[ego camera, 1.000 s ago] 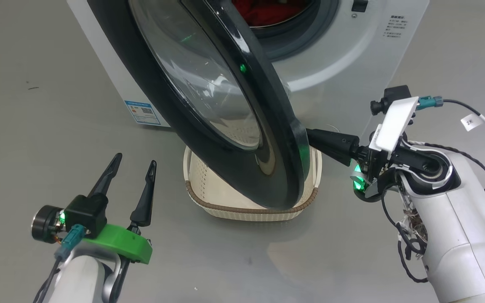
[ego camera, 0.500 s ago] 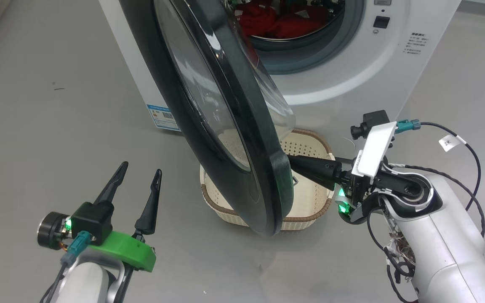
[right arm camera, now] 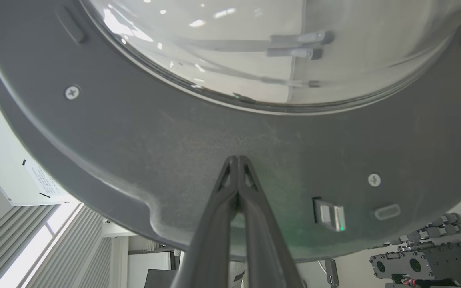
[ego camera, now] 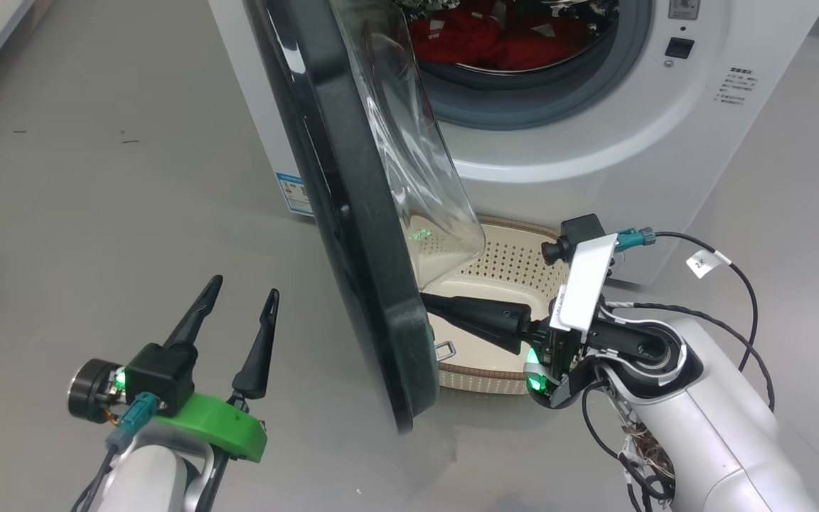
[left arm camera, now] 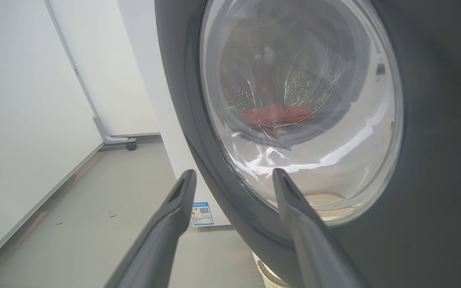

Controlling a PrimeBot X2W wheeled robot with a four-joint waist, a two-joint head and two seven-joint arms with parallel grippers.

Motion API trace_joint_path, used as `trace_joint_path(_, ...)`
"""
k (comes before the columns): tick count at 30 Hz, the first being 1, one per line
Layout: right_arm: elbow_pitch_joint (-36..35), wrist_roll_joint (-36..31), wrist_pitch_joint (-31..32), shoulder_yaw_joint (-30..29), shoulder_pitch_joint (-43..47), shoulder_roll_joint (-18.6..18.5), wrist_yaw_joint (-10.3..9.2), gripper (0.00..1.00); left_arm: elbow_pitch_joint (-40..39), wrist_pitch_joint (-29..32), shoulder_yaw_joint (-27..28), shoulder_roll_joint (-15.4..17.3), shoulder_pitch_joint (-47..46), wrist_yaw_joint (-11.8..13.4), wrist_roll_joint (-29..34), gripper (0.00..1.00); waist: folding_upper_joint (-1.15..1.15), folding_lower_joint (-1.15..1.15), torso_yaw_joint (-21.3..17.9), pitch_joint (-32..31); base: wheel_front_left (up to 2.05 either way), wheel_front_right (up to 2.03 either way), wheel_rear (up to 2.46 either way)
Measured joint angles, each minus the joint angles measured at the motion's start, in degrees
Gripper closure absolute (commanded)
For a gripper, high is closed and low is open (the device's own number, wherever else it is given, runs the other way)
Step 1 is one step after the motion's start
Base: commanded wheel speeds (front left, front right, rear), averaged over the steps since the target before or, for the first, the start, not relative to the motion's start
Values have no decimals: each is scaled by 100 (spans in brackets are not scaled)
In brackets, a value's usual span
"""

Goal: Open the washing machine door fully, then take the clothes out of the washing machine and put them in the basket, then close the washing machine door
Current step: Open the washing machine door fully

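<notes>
So the right claw (right arm camera: 236,160) is pressed together, 2 fingers tip to tip, holding nothing. The tips sit right up against the inner side of the washing machine door (ego camera: 352,213), on the dark rim just under the glass bowl. The left claw (ego camera: 245,286) is spread wide and empty, out on the door's outer side, not touching it. Door's swung partway out. Red clothes (ego camera: 495,43) are in the washing machine (ego camera: 594,142) drum, and the basket (ego camera: 516,267) is on the floor right in front
</notes>
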Motion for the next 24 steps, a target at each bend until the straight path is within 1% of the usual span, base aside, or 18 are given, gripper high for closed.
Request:
trace_joint_path(7,-67,114,-288,302,1,-12,11,100,-20,0,70,-11,2,0,0,0,0,0,60,18,0,0,0)
trace_joint_path(9,-67,135,-360,349,1,-12,42,100,-22,0,76,-12,2,0,0,0,0,0,69,20,0,0,0)
trace_joint_path(14,-68,194,-649,369,2,-8,43,100,-26,0,105,-14,7,0,0,0,0,0,70,17,0,0,0)
trace_joint_path(18,-107,261,-905,209,52,0,45,100,-32,0,132,-16,12,0,-1,0,0,0,56,8,0,0,0)
trace_joint_path(24,-210,269,-1423,-323,297,5,51,100,-36,0,181,-21,24,0,-1,0,0,0,5,-1,0,0,0)
